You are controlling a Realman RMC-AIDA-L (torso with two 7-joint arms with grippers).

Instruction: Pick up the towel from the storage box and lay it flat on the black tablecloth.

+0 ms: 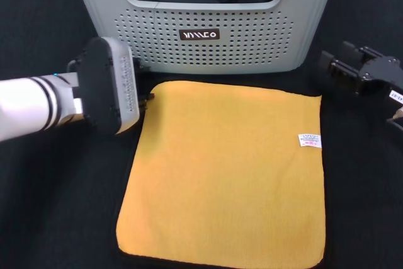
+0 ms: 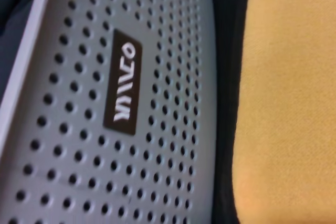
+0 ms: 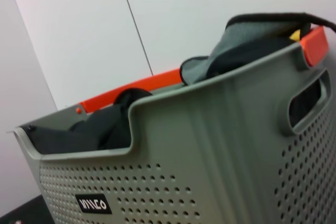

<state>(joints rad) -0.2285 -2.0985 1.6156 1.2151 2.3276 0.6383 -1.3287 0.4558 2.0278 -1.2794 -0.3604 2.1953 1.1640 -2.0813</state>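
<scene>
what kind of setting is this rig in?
Likely a lab or test bench rather than a home: a black tablecloth covers the surface, with one storage box, a towel laid flat before it, and bare white wall panels behind.

This looks like a staged test bench in a lab more than a home. A black tablecloth covers the whole worktop, and one grey storage box holding dark fabric stands on it. Behind the box, the right wrist view shows only plain white wall panels with a thin seam.
</scene>
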